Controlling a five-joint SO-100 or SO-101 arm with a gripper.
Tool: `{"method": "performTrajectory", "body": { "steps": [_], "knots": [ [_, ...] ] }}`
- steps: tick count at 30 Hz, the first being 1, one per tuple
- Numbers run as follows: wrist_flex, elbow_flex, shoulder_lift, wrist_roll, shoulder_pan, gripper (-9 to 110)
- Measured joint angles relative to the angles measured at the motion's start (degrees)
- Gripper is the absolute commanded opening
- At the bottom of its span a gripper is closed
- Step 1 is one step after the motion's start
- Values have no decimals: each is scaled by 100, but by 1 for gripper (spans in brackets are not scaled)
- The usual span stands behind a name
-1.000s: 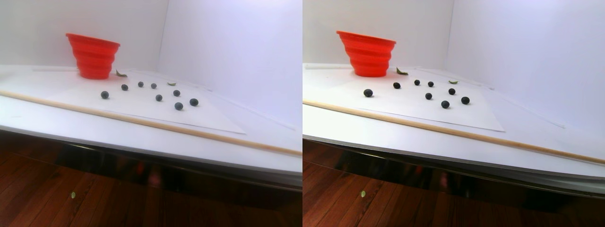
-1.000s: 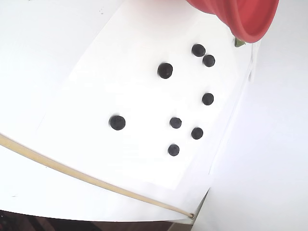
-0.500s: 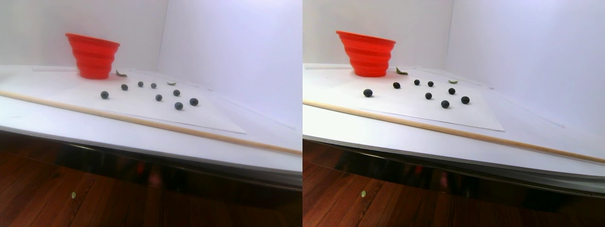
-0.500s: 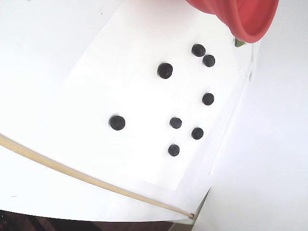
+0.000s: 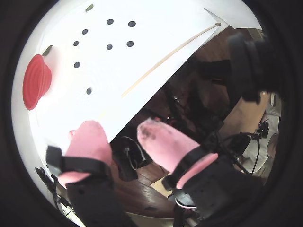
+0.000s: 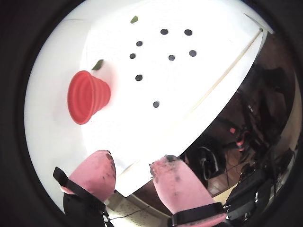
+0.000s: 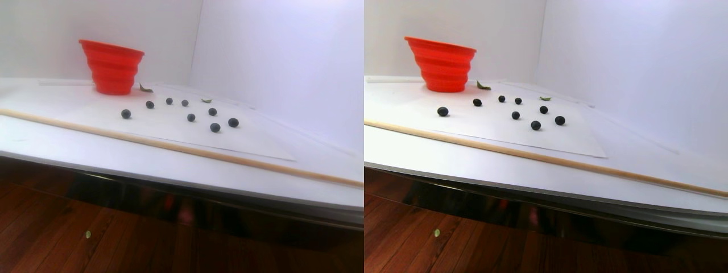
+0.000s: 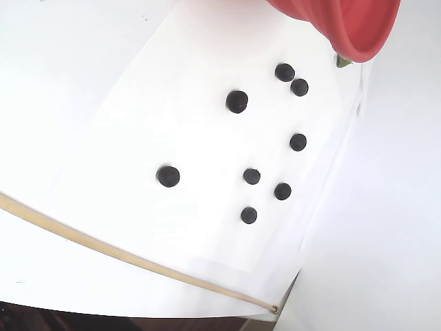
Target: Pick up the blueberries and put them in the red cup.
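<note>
Blueberries [image 8: 237,101]: eight counted, loose on white paper sheet [image 8: 158,124] atop counter [image 7: 68,145]. None in red cup [image 7: 112,67] so far as visible; cup interior partly shown. Task judged not yet begun.

Tool [image 6: 134,172]: pink-padded fingers [image 6: 177,182] parted, nothing between them. Held high and back from counter edge in both wrist views, with dark floor and cables below. No contact with any item.

Key relation: berries ahead of tool and well apart from it, across the near counter edge and beyond wooden rod [image 7: 170,147]. Nearest berry [image 6: 156,104] alone, roughly in line with the finger gap in a wrist view; remaining seven farther out in a loose scatter. Cup forward and to the left in that view, near the nearest berry's depth. Coming move judged a forward-and-down reach over the rod.

Appearance: small, round, matte blue-black, slightly unequal in size; no long axis, so approach angle judged free. Two [image 8: 284,72] just beside each other close to cup; others apart. Likely to roll if nudged.

Cup: red-orange, ribbed, upright, at far corner of sheet. Small green leaf [image 7: 145,89] beside its base; second leaf [image 7: 206,100] among far berries.
</note>
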Motion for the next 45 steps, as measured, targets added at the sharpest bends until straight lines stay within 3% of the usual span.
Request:
{"method": "performTrajectory", "body": {
  "steps": [18,45],
  "knots": [
    [-914,677,-932,-1600,-255,16],
    [-2558,2074,-2013,-2566,-870,16]
  ]
}}
